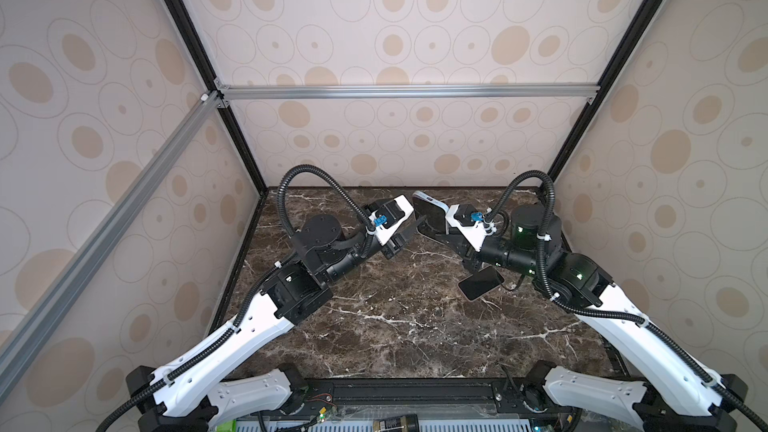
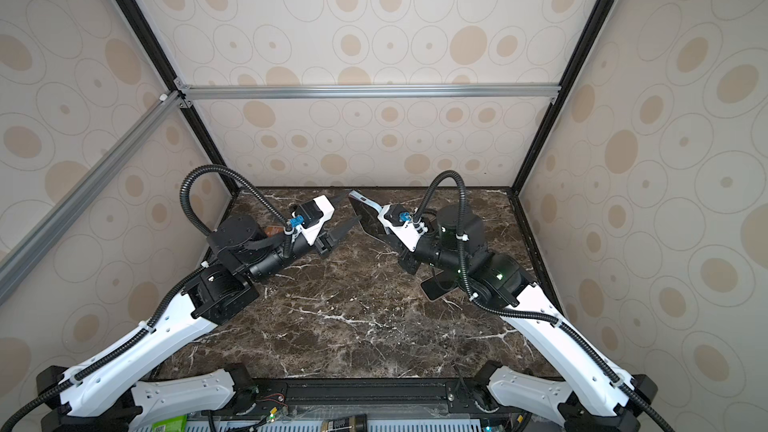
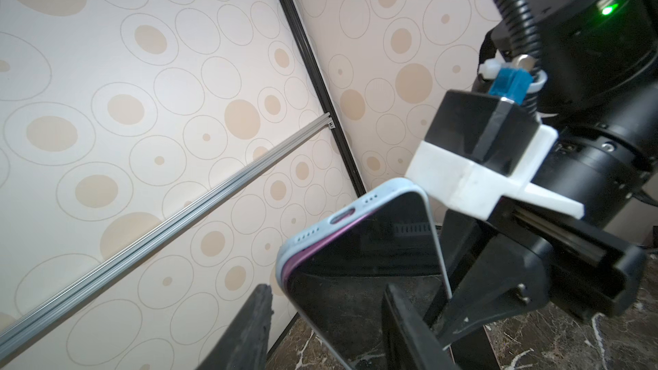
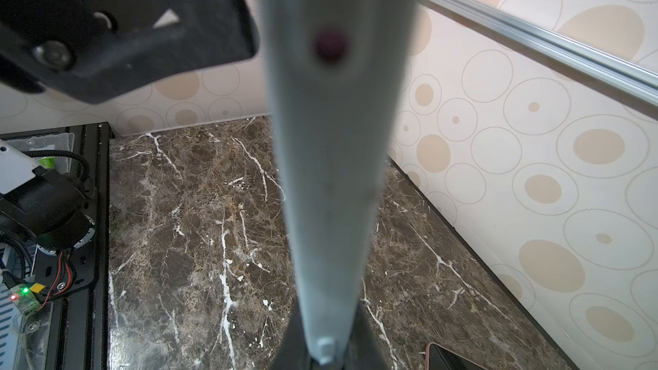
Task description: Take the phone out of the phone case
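Phone case [image 3: 309,234] around one phone [image 3: 374,243], right gripper [image 4: 325,347] clamping, second phone [image 1: 481,283] on table [image 1: 395,317]

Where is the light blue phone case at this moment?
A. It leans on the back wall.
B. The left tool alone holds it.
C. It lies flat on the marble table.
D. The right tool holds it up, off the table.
D: the right tool is shut on the light blue phone case and holds it in the air above the marble table, while the left tool is open.
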Tool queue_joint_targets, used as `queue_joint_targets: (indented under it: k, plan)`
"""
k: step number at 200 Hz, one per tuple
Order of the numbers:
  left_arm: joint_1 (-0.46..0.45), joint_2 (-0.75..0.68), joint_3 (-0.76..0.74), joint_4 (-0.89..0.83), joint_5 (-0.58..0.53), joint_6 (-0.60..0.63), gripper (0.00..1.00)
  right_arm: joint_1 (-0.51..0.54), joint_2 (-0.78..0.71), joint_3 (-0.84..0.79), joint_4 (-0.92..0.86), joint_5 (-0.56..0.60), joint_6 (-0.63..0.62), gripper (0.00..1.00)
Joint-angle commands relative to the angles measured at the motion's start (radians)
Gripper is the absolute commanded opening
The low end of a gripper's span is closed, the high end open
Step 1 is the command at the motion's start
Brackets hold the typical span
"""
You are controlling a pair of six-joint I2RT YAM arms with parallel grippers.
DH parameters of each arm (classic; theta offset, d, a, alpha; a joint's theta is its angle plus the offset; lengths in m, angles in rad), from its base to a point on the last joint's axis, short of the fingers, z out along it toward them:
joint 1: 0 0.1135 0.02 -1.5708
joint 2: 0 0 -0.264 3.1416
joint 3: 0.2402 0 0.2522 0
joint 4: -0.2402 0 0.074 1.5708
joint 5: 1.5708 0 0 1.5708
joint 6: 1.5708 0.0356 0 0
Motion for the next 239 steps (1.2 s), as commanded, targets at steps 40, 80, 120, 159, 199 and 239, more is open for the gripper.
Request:
queue_joint_targets:
  k: [40,80,120,159,199,239]
  plan:
    - [-0.015,0.004,0.006,0.045,0.008,0.025,0.45,0.011,-0.013,0.01,0.05,-0.036,-0.011,0.0]
    - [-0.02,0.009,0.009,0.039,0.015,0.021,0.43,0.01,-0.005,0.021,0.034,-0.047,-0.018,0.0]
    - [-0.02,0.016,0.01,0.025,0.024,0.015,0.39,0.012,-0.011,0.017,0.041,-0.062,-0.016,0.0]
    - [-0.021,0.034,0.015,-0.009,0.045,0.016,0.37,0.013,-0.011,0.02,0.039,-0.089,-0.042,0.0]
    - [-0.02,0.057,0.035,-0.053,0.053,0.017,0.34,0.013,-0.007,0.023,0.049,-0.167,-0.057,0.0]
    - [-0.019,0.066,0.043,-0.096,0.099,0.022,0.34,0.013,-0.016,-0.009,0.09,-0.208,-0.092,0.0]
